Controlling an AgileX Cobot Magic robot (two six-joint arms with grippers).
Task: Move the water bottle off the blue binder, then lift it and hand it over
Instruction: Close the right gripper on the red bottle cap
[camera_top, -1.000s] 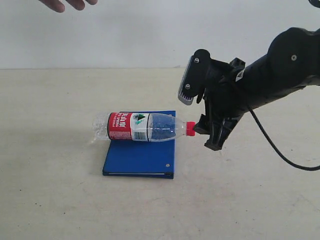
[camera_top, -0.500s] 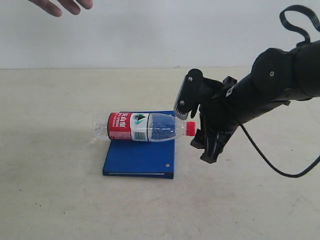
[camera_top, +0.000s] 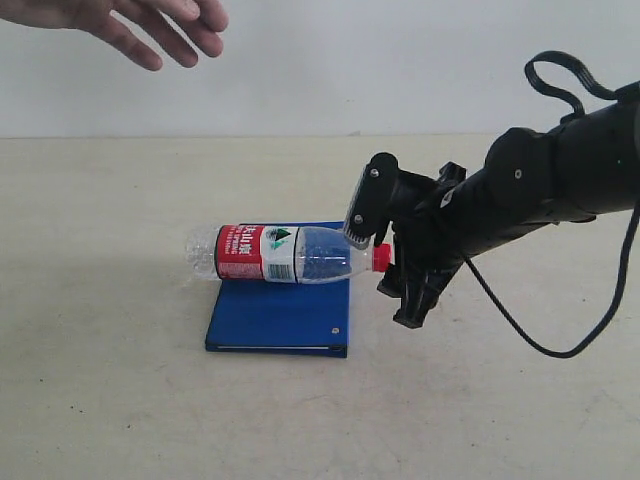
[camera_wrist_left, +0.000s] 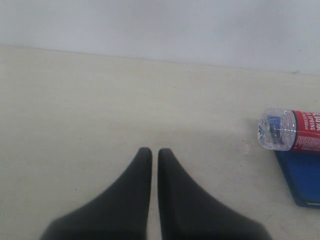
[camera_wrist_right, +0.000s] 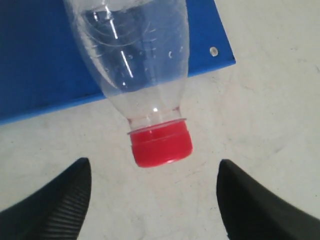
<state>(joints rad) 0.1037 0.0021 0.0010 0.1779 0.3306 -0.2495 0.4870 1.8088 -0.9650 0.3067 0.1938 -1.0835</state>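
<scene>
The water bottle (camera_top: 280, 253) lies on its side across the far edge of the blue binder (camera_top: 280, 315), its red cap (camera_top: 381, 257) sticking out past the binder's right edge. My right gripper (camera_top: 385, 262) is open, one finger on each side of the cap. In the right wrist view the cap (camera_wrist_right: 161, 145) sits just ahead of the right gripper (camera_wrist_right: 155, 167), untouched, with the bottle (camera_wrist_right: 135, 55) and binder (camera_wrist_right: 40, 60) beyond. The left gripper (camera_wrist_left: 150, 152) is shut on nothing over bare table, well away from the bottle's base (camera_wrist_left: 287, 130) and the binder (camera_wrist_left: 302, 175).
A person's open hand (camera_top: 150, 25) reaches in at the top left of the exterior view, above the table. A black cable (camera_top: 530, 335) trails from my right arm over the table. A pale wall (camera_top: 320, 60) backs the table.
My right gripper has moved left and lower, so its open fingers now straddle the red cap. The person's hand has come further into view. The bottle and binder have not moved.
</scene>
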